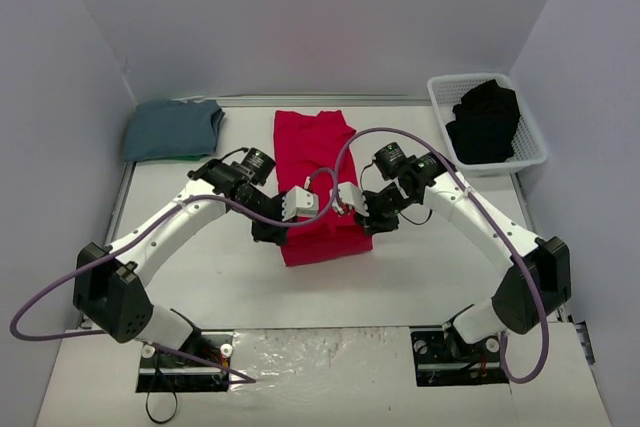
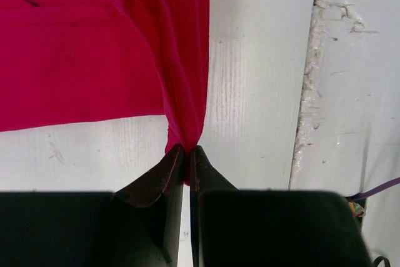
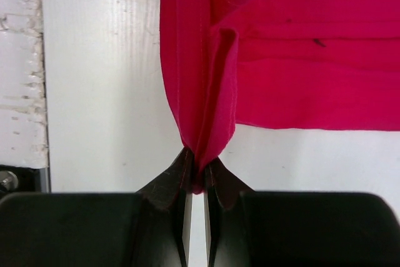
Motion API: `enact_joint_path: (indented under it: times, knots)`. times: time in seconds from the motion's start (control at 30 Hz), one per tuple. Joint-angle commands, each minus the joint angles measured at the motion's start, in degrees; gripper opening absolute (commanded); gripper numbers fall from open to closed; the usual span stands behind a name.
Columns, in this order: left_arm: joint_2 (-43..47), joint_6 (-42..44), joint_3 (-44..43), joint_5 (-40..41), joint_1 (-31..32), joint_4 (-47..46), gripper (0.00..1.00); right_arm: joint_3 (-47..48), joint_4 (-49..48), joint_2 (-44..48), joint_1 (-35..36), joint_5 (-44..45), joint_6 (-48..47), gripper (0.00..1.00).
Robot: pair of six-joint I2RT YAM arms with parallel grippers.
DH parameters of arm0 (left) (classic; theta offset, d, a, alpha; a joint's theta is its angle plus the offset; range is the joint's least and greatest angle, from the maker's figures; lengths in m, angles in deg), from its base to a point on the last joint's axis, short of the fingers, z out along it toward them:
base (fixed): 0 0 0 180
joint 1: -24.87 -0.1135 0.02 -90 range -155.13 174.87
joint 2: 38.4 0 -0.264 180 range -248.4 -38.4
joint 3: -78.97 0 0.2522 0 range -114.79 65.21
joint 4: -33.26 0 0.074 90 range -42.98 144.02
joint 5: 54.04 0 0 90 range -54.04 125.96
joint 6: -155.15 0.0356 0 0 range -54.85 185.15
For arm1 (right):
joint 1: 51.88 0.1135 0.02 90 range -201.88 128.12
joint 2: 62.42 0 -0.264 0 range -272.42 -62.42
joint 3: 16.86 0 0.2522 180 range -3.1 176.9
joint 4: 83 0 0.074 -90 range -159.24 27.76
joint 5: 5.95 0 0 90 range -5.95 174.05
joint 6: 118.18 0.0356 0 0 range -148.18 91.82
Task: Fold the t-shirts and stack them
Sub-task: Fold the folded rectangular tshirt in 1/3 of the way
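Observation:
The red t-shirt lies as a long folded strip in the middle of the table. My left gripper is shut on its near left corner, and my right gripper is shut on its near right corner. Both corners are pinched into a bunch between the black fingertips, lifted well off the table. The blue-grey t-shirt lies folded at the far left. The black t-shirt sits crumpled in the white basket.
The basket stands at the far right corner. White walls close in the table on three sides. A seam in the tabletop runs beside the shirt. Purple cables loop over both arms.

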Motion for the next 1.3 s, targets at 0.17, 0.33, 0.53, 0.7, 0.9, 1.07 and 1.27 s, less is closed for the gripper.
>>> enact_joint_path:
  times: [0.17, 0.33, 0.53, 0.7, 0.9, 1.07, 1.27]
  knots:
    - [-2.1, 0.6, -8.2, 3.1, -2.0, 1.3, 0.02, 7.1, -0.4, -3.9, -1.9, 2.2, -2.3, 0.00]
    - [-3.8, 1.3, -12.3, 3.9, -3.7, 2.2, 0.02, 10.5, -0.7, -6.7, -3.1, 2.2, -3.0, 0.00]
    - [-6.6, 3.0, -16.5, 4.5, -5.4, 3.4, 0.02, 14.2, -2.1, -9.8, -4.3, 2.9, -3.9, 0.00]
    - [-10.2, 4.8, -19.9, 4.1, -7.2, 4.5, 0.03, 17.3, -2.8, -13.8, -5.5, 2.8, -5.0, 0.00]
    - [-15.0, 6.6, -24.2, 3.2, -9.5, 5.4, 0.02, 22.9, -3.0, -19.6, -7.6, 2.2, -6.4, 0.00]
    - [-19.8, 7.9, -27.3, 2.0, -11.6, 5.6, 0.02, 26.8, -2.9, -24.9, -9.4, 1.4, -7.2, 0.00]
    - [-25.4, 9.4, -30.8, 0.5, -13.1, 6.2, 0.02, 32.5, -2.8, -31.5, -10.7, 0.2, -7.4, 0.00]
